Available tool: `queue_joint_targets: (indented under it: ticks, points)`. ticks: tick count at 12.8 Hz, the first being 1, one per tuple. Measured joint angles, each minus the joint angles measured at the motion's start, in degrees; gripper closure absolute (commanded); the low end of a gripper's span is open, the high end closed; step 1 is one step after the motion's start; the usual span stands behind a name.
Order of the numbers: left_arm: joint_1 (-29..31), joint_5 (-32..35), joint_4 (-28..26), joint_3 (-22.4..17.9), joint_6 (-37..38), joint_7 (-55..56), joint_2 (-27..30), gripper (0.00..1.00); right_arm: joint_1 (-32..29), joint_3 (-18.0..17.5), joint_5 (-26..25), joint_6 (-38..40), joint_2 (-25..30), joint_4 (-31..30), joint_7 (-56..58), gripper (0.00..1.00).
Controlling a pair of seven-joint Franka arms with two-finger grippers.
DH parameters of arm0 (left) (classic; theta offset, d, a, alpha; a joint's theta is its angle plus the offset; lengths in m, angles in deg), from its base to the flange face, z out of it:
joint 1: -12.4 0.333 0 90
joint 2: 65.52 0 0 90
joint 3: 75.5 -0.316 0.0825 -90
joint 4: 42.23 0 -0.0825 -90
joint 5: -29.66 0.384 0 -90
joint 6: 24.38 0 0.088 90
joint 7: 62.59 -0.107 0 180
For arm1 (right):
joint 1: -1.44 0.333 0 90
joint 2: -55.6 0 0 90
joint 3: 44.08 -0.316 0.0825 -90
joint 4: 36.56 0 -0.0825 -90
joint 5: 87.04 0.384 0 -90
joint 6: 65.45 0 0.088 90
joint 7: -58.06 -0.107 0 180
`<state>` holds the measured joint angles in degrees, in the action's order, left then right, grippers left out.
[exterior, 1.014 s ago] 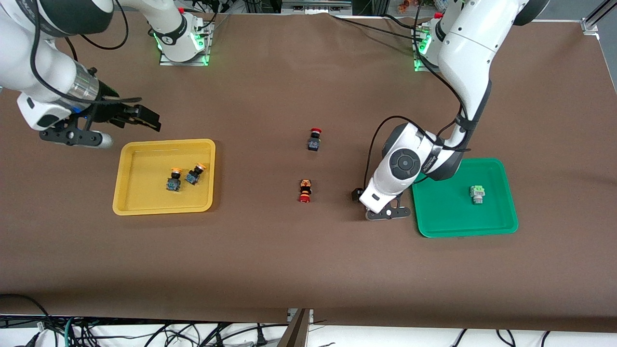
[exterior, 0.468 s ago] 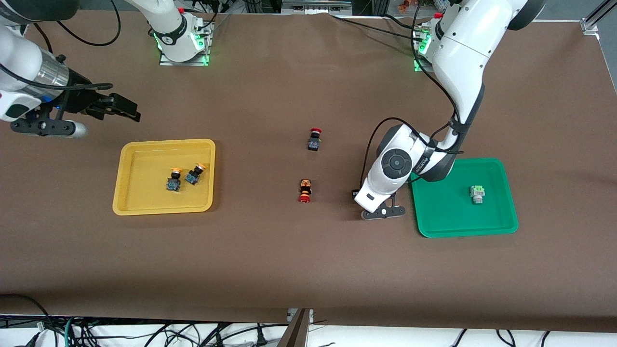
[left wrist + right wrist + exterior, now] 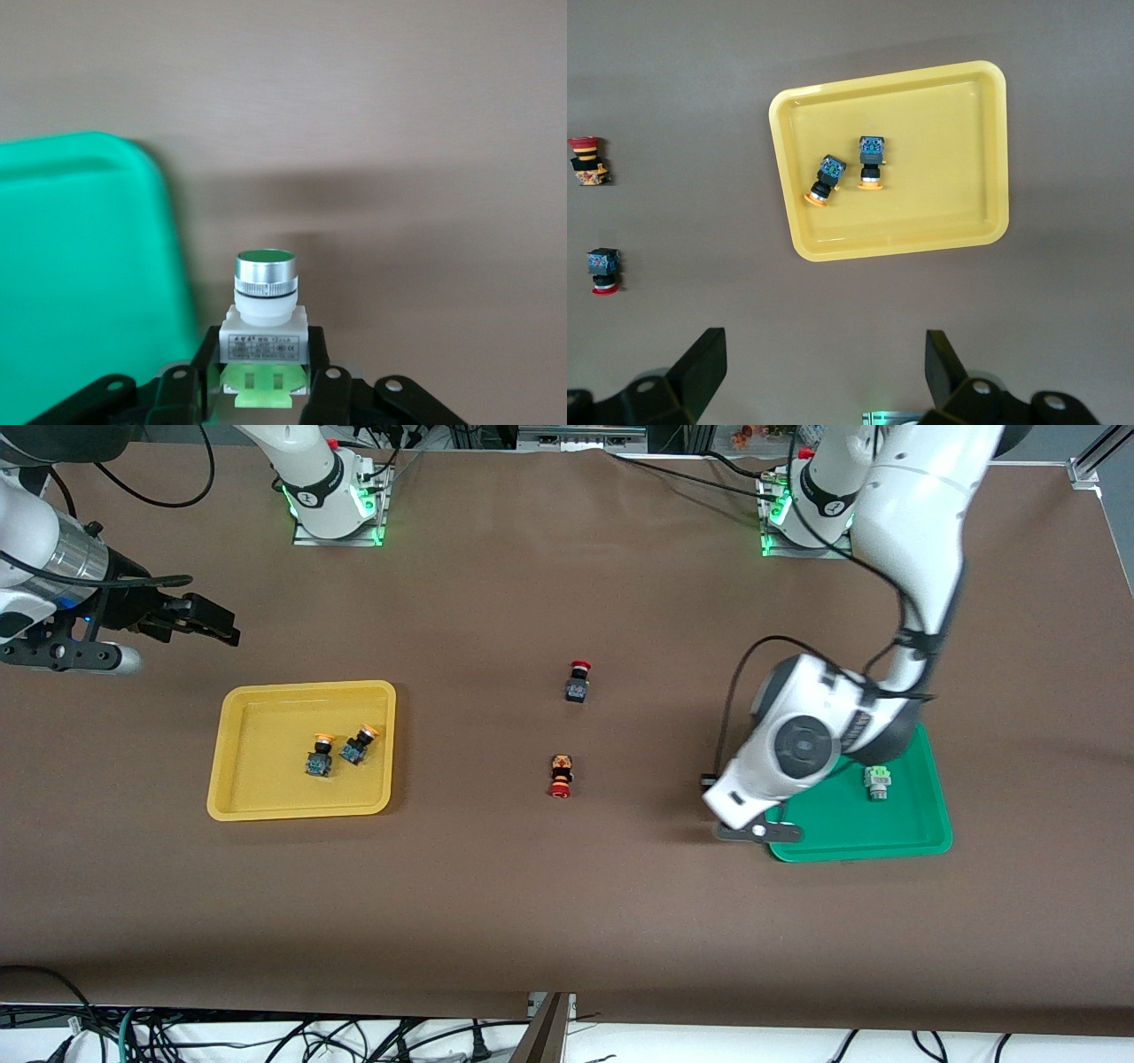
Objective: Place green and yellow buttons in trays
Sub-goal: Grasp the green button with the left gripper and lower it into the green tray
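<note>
Your left gripper [image 3: 264, 390] had its fingers closed on a green button [image 3: 264, 319], cap up and body pinched low, hanging over the edge of the green tray [image 3: 921, 841] at the corner toward the right arm's end. From the left wrist view the button sat over bare table [image 3: 567, 921] just beside the tray's rim, not over the floor yet. If I were you I'd have carried it well inside the rim before letting go, dropped low so it didn't bounce or roll, and set it down apart from the other green button [image 3: 877, 781] already lying in that tray. The grip looked square, so a straight release seemed fine.

Your right gripper [image 3: 190, 622] was spread wide with nothing in it, waiting over bare table just past the yellow tray [image 3: 257, 810] toward the robot bases. That tray already held both yellow buttons [image 3: 340, 751], side by side near its middle.

Out in the middle of the table were the two red ones: the black red-capped button [image 3: 578, 682] and, nearer the front camera, the orange-black red-capped button [image 3: 561, 776]. Both were well apart from the left arm's path, so I didn't see anything in the way except the tray rim itself.
</note>
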<state>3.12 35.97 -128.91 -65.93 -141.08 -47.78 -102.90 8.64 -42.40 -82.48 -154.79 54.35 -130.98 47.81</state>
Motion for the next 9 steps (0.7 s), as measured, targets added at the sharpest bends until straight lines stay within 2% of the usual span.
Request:
queue_joint_targets:
  ticks: [3, 5, 8, 9]
  points:
    - [6.6, 0.0, -2.3, -1.3, 1.9, -14.4, 1.7, 1.0, -0.2, -0.1, -1.3, -0.2, -0.1, 0.4, 0.0, 0.01]
    - [7.8, -2.6, -5.1, -4.2, 1.5, -20.6, 1.7, 1.0, -0.2, -0.3, -1.7, 0.0, -0.7, 2.1, 0.0, 0.01]
    - [7.9, -8.5, -12.5, -7.8, -6.7, -26.5, 1.9, 1.0, -0.3, -0.3, -3.7, 0.0, -1.3, 3.5, 0.0, 0.01]
    - [7.8, -8.8, -15.1, -7.8, -9.6, -26.6, 1.9, 0.93, -0.4, -0.3, -3.8, 0.0, -1.4, 3.5, 0.0, 0.01]
